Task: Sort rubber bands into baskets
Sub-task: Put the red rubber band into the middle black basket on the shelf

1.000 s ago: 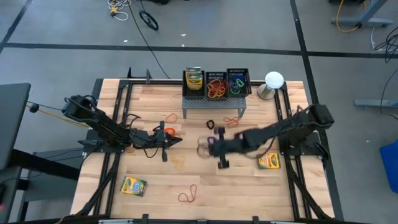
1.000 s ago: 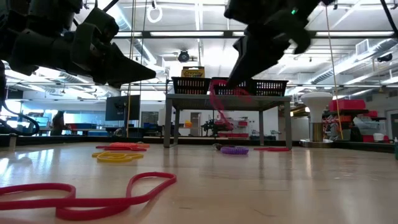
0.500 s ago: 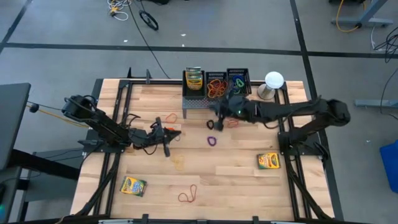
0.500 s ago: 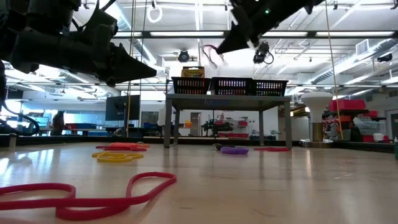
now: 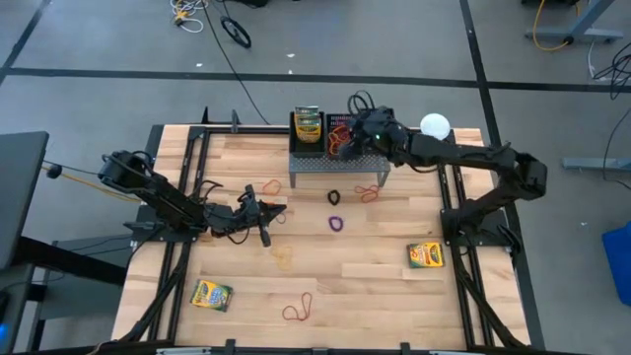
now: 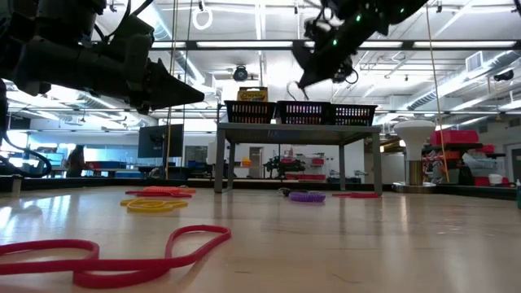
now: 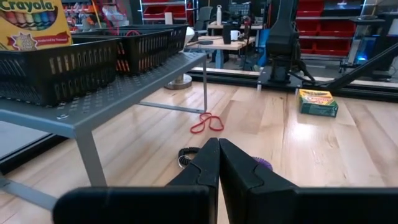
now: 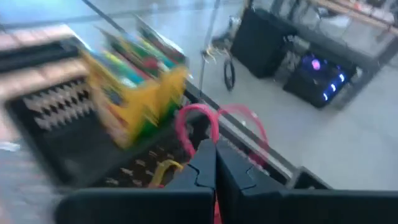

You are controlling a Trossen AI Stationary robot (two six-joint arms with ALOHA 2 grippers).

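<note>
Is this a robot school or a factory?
Probably a robotics lab or workshop. Two robot arms are bolted to a wooden table, cables trail over a bare concrete floor, and red storage bins line shelves behind.

The right arm stretches toward the upper middle of the frame, its claw (image 5: pixel 361 126) closed tight and raised high. The left arm stays low at the left, its claw (image 5: pixel 264 214) closed, 2 fingers (image 7: pixel 239 171) pressed together.

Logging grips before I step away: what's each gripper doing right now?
Left gripper: shut, holding nothing, above the table.
Right gripper: shut on a pink rubber band, over the baskets.
</note>
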